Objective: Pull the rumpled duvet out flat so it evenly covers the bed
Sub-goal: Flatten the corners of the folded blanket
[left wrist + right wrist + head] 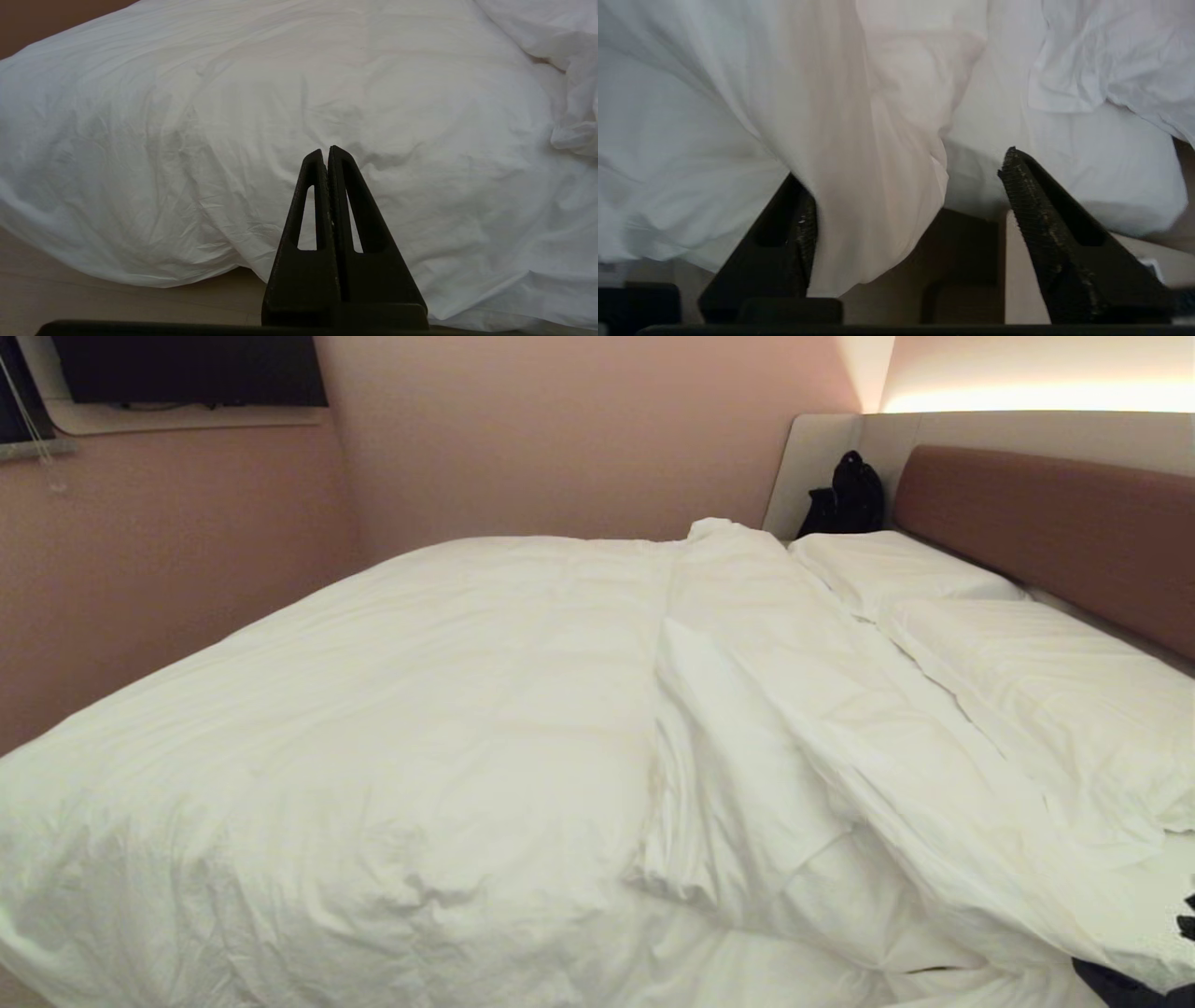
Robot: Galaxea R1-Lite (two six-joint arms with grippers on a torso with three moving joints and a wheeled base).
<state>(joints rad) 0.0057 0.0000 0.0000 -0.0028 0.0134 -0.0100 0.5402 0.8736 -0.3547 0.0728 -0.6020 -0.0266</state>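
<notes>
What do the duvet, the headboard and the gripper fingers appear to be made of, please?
Duvet: matte white woven fabric, probably cotton, judging by fine creases over puffy filling. Headboard: brown padded upholstery, smooth; fabric or leatherette, unclear. Right gripper fingers: matte black moulded plastic, apparently, with rough textured pads.

From my remote station I read the duvet (392, 728) as matt white cotton cloth, creased and puffy, with fine wrinkles at 7 o'clock in the head view. The pillows (1027, 681) at 3 o'clock look like the same matt white cloth. The headboard (1055, 523) appears padded, brown, smooth and matt. The left tool (325, 151) reads as matt black plastic. The right tool (906, 186) is also matt black, with rough, grainy pads (1031, 200).
</notes>
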